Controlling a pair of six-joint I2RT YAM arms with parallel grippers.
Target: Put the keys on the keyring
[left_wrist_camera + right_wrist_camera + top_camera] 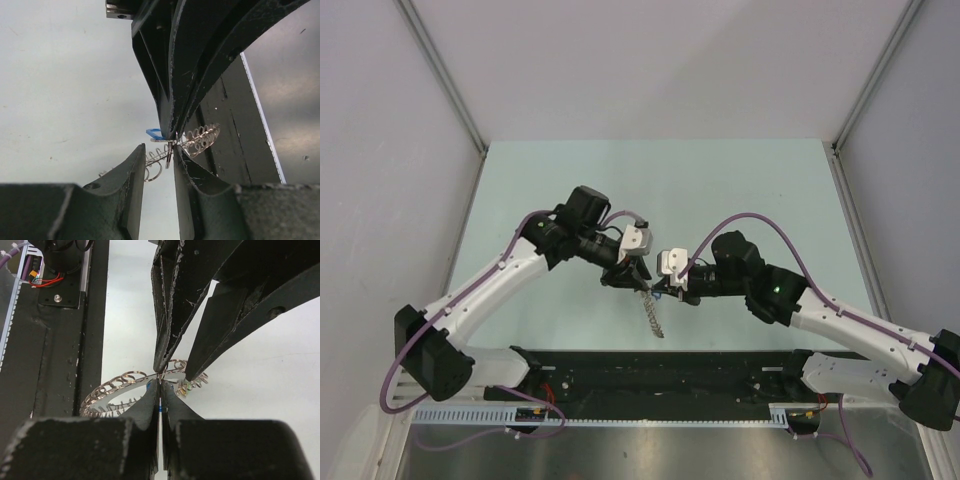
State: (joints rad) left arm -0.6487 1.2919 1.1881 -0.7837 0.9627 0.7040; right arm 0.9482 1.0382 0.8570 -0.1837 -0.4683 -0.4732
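The silver coiled keyring [653,318] hangs in the air between the two grippers, edge-on in the top view. My left gripper [638,268] straddles its band [200,140], one finger on each side [175,375], and is closing on it. My right gripper [660,284] is shut, fingertips pressed together at the ring's edge [160,382], pinching a blue-headed key [155,133]. A small silver loop [169,155] hangs below the right gripper's tips. Green and yellow key heads [186,387] show on the ring beside the left gripper's finger. Other keys are hidden.
The pale green table [650,180] lies under the grippers. A black mounting rail [660,370] with wiring runs along the near edge, also in the right wrist view [65,340]. Grey walls close in the left, right and back.
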